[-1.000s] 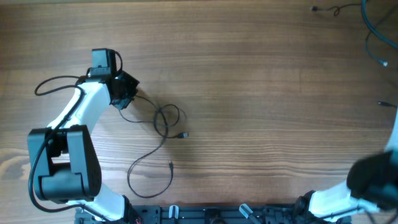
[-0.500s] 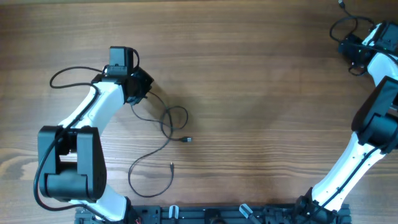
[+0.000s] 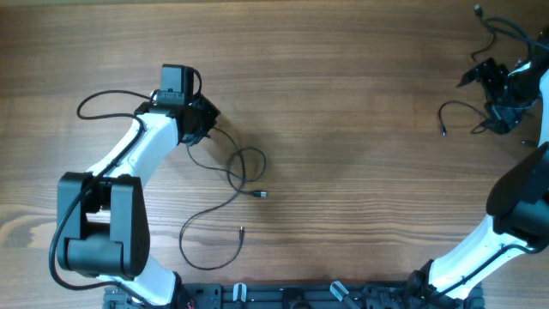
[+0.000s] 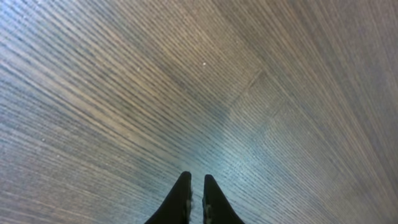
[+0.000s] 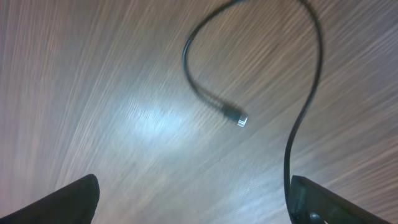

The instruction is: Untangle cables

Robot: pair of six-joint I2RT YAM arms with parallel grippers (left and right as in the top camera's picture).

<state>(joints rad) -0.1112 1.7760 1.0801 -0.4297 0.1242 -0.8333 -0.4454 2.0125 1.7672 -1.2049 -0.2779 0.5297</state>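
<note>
- My left gripper (image 4: 194,190): fingers almost touching, closed; can't tell whether a cord is pinched.
- Left cable (image 3: 232,178) runs off that gripper, makes one loop, and trails toward the near edge of the worktop (image 3: 343,103), left half.
- My right gripper (image 5: 193,196): jaws spread wide, nothing held.
- Right cable (image 5: 321,56) lies loose by the far right corner, plug (image 5: 239,119) on the wood.

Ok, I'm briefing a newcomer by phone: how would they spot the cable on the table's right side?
Look at the table's far right edge, by the open right fingers. The thin cable there is a short open hook; the left cable forms a closed loop.
</note>
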